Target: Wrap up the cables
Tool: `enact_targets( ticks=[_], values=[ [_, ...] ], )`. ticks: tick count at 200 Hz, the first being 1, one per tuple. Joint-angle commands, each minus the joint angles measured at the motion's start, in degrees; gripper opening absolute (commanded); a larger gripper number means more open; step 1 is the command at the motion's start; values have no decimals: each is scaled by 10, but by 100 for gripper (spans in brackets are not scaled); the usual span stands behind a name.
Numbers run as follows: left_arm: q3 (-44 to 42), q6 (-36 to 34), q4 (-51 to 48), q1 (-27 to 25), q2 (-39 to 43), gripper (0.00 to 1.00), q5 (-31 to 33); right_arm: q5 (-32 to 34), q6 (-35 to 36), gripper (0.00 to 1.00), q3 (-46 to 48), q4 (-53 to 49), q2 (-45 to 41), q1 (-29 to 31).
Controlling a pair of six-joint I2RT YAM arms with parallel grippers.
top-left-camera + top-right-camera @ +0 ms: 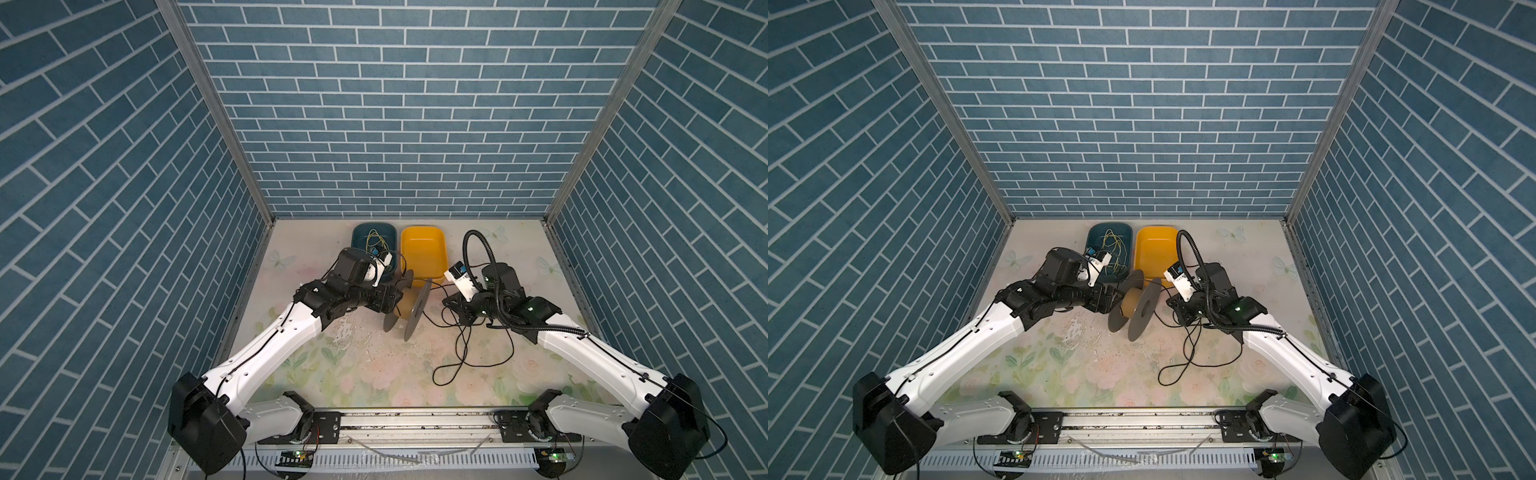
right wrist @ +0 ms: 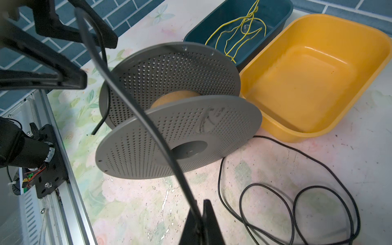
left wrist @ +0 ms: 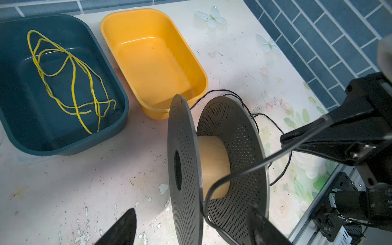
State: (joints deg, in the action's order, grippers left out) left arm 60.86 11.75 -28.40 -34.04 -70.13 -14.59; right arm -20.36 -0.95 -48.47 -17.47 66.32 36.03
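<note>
1. The left gripper [image 3: 193, 210] is at the left side of the spool [image 3: 214, 167]. Its jaws are spread wide, with the near flange between them and a clear gap on at least one side. It grips nothing that I can see.
2. Behind it, the teal bin [image 3: 70, 148] holds only a thin yellow-green wire [image 3: 73, 84], which is not part of this job.
3. The spool stands on its flange edges on the counter [image 3: 63, 191], tilted. Its tan hub looks bare, so I judge winding has barely begun.
4. The empty yellow bin [image 3: 152, 63] sits just behind the spool.
5. The black cable [image 2: 157, 135] lies mostly in loose loops on the counter, right of the spool. One stretch rises to the gap between the flanges, beside the hub.
6. The cable is likely light, limp and glossy. It will probably sag and slide unless pinched firmly and kept taut. The short free end near the hub seems the best place to hold.
7. The right gripper [image 2: 199, 212] is fully closed, pinching the cable between its tips and holding that stretch up off the counter.
</note>
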Motion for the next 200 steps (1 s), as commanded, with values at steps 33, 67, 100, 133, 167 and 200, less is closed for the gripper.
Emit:
enact_targets(
  ticks=[33, 67, 100, 133, 167, 200],
  values=[
    [63, -52, -17, 1, -41, 80, 15, 28, 31, 0, -61, -114, 10, 3],
    [77, -56, -8, 1, -68, 78, 6, 70, 45, 0, -83, -135, 32, 5],
    [74, -67, 10, 1, -80, 75, 6, 74, 74, 0, -117, -164, 55, 11],
    [76, -74, 26, 1, -96, 68, 7, 77, 88, 0, -141, -183, 68, 16],
    [69, -74, 38, 0, -106, 62, -4, 90, 93, 0, -151, -185, 80, 18],
    [50, -76, 57, -1, -101, 61, -1, 90, 102, 0, -160, -183, 97, 18]
  ],
)
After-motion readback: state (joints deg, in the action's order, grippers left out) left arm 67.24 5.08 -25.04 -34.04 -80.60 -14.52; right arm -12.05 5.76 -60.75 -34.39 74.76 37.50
